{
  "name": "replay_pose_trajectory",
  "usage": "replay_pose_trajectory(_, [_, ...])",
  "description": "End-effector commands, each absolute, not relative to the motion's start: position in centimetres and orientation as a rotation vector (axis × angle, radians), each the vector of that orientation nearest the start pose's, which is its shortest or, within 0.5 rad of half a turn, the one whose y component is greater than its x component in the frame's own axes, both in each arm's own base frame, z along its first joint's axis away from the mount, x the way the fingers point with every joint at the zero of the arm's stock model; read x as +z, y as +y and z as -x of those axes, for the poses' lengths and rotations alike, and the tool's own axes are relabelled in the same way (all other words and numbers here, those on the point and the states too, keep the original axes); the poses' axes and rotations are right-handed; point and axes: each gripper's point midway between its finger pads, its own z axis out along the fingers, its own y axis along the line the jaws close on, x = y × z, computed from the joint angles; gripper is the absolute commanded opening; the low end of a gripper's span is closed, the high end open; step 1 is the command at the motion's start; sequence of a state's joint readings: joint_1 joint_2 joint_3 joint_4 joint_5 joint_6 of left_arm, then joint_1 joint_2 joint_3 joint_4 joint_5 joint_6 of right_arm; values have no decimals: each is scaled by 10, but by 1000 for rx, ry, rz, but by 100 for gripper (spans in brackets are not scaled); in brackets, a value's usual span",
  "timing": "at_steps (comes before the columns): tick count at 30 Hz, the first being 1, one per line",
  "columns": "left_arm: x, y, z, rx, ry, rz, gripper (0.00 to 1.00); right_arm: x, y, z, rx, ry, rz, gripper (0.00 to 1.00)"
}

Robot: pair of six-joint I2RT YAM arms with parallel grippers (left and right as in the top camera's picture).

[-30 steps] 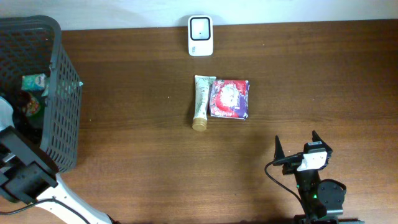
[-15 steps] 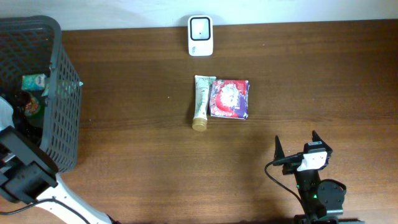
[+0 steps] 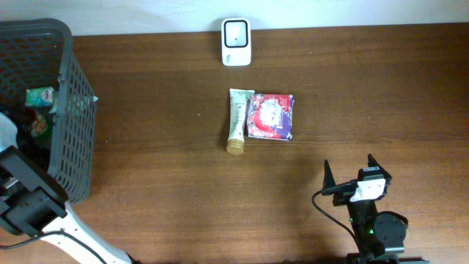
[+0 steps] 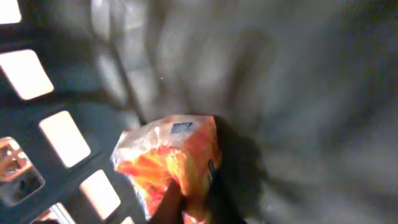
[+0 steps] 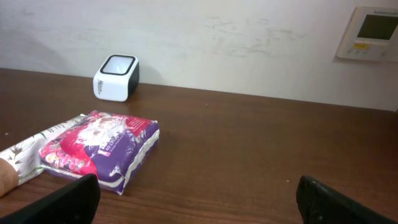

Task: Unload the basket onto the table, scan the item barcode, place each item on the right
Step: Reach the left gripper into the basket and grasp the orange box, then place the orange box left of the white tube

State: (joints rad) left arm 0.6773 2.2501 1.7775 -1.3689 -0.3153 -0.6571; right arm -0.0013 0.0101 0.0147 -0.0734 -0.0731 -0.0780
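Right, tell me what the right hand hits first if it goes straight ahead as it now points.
Nothing close: the right hand faces bare table, with the purple packet off to its left. The way looks free up to the wall, though depth is unclear.

Table (image 3: 161, 169), seen from overhead.
- Basket (image 3: 73, 110) stands on the left edge. A carton (image 3: 40, 96) and other goods lie inside it, and the left arm (image 3: 29, 202) reaches in from the front.
- Deep in the basket, a pouch (image 4: 171, 155) lies against the slotted wall, with the left gripper (image 4: 186, 208) at its near end.
- Scanner (image 3: 236, 42) sits at the back edge, centre, against the wall.
- Tube (image 3: 237, 121) and packet (image 3: 270, 116) lie side by side before the scanner, touching, tube on the left.
- Right gripper (image 3: 349, 163) is at front right, well apart from the packet.
- Wall panel (image 5: 373, 32) hangs behind the table, far right.
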Motion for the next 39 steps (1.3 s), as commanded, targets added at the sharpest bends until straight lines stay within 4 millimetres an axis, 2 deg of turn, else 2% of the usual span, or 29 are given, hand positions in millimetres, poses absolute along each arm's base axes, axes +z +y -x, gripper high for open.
replay_pose_trajectory(1, [29, 273, -261, 466, 2714, 2055, 0, 157, 11, -246, -3, 1640, 110, 99])
replay_pose_trajectory(4, [71, 287, -279, 457, 2648, 2022, 0, 157, 11, -246, -3, 1640, 110, 99])
replay_pose_trajectory(5, [94, 292, -289, 436, 2603, 2002, 0, 157, 11, -246, -3, 1640, 110, 99])
replay_pose_trajectory(8, [146, 300, -310, 359, 2484, 1946, 0, 157, 11, -246, -3, 1640, 110, 99])
replay_pose_trajectory(10, [199, 295, -348, 110, 2410, 1723, 0, 157, 11, -246, -3, 1640, 110, 99])
replay_pose_trajectory(11, [218, 291, -359, 28, 2361, 1667, 0, 157, 11, -246, -3, 1640, 110, 99])
replay_pose_trajectory(12, [247, 282, -374, -83, 2289, 1588, 0, 157, 11, -246, -3, 1640, 110, 99])
replay_pose_trajectory(14, [291, 266, -389, -230, 2193, 1457, 0, 157, 11, -246, -3, 1641, 110, 99])
replay_pose_trajectory(17, [365, 235, -397, -328, 2057, 1228, 0, 157, 11, -246, -3, 1640, 110, 99])
replay_pose_trajectory(19, [386, 216, -399, -361, 2035, 1140, 0, 157, 11, -246, -3, 1640, 110, 99])
replay_pose_trajectory(21, [406, 170, -410, -449, 2077, 925, 0, 157, 11, -246, -3, 1640, 110, 99])
replay_pose_trajectory(22, [412, 133, -420, -500, 2135, 710, 0, 157, 11, -246, -3, 1640, 110, 99])
replay_pose_trajectory(23, [414, 101, -427, -522, 2180, 507, 0, 157, 11, -246, -3, 1640, 110, 99])
replay_pose_trajectory(24, [412, 77, -433, -524, 2212, 375, 0, 157, 11, -246, -3, 1640, 110, 99])
replay_pose_trajectory(26, [397, 23, -444, -532, 2298, 191, 0, 157, 11, -246, -3, 1640, 110, 99])
replay_pose_trajectory(27, [384, 1, -449, -511, 2352, 153, 0, 157, 11, -246, -3, 1640, 110, 99])
replay_pose_trajectory(28, [373, -13, -451, -483, 2399, 127, 0, 157, 11, -246, -3, 1640, 110, 99])
replay_pose_trajectory(29, [352, -33, -454, -413, 2479, 91, 0, 157, 11, -246, -3, 1640, 110, 99])
replay_pose_trajectory(32, [299, -71, -451, -253, 2666, -4, 0, 157, 11, -246, -3, 1640, 110, 99])
replay_pose_trajectory(35, [247, -116, -440, -231, 2825, -140, 0, 157, 11, -246, -3, 1640, 110, 99])
replay_pose_trajectory(39, [180, -164, -437, -227, 2912, -285, 3, 157, 11, -246, -3, 1640, 110, 99])
